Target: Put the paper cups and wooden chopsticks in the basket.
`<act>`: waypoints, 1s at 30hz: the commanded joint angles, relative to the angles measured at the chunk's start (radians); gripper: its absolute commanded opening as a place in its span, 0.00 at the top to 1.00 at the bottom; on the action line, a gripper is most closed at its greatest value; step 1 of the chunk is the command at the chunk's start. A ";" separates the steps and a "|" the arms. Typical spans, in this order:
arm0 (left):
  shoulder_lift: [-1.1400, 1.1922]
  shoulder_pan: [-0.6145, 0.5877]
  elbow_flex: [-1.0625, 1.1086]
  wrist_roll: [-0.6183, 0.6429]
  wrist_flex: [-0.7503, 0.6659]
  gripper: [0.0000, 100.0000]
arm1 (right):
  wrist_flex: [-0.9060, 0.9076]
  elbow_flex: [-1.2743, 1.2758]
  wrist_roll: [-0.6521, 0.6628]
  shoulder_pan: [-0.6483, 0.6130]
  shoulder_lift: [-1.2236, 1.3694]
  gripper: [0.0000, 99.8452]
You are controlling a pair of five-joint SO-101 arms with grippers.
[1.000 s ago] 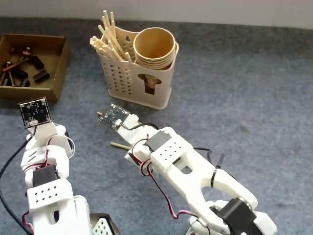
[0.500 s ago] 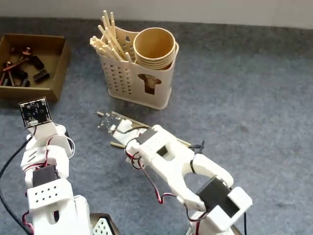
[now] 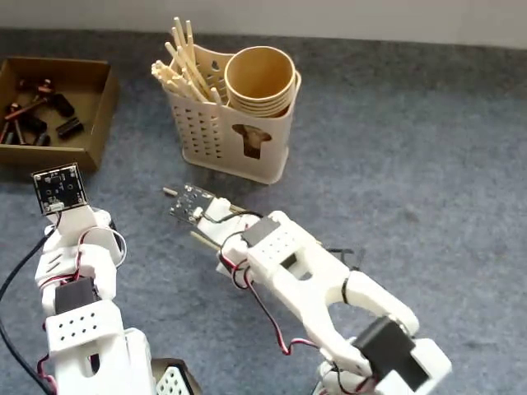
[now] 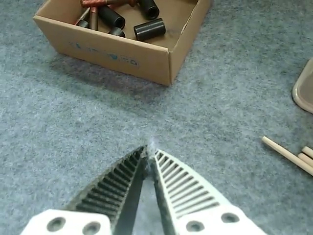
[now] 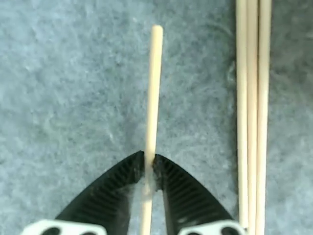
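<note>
A single chopstick (image 5: 153,88) is pinched between the right gripper (image 5: 149,165) tips, beside three other chopsticks (image 5: 252,98). The left gripper (image 4: 148,154) is clenched on nothing.

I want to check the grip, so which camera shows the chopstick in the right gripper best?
The right wrist view: the chopstick runs straight out of the right gripper, which is shut on it. In the high view the arm hides most of it. The left wrist view catches chopstick ends; whether one is this chopstick's is unclear.
</note>
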 commanded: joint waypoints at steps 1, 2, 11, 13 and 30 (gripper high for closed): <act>-0.015 -0.010 0.007 0.005 -0.021 0.99 | 0.008 0.030 0.006 0.015 -0.125 0.99; -0.015 -0.010 0.007 0.005 -0.023 0.99 | 0.008 0.041 0.005 0.015 -0.151 0.99; -0.015 -0.007 0.008 0.005 -0.023 0.99 | 0.005 0.127 -0.104 0.015 -0.432 0.99; -0.015 -0.007 0.008 0.005 -0.023 0.99 | 0.005 0.150 -0.121 0.016 -0.496 0.99; -0.015 -0.005 0.012 0.003 -0.025 0.99 | 0.001 0.171 -0.324 0.111 -0.924 0.99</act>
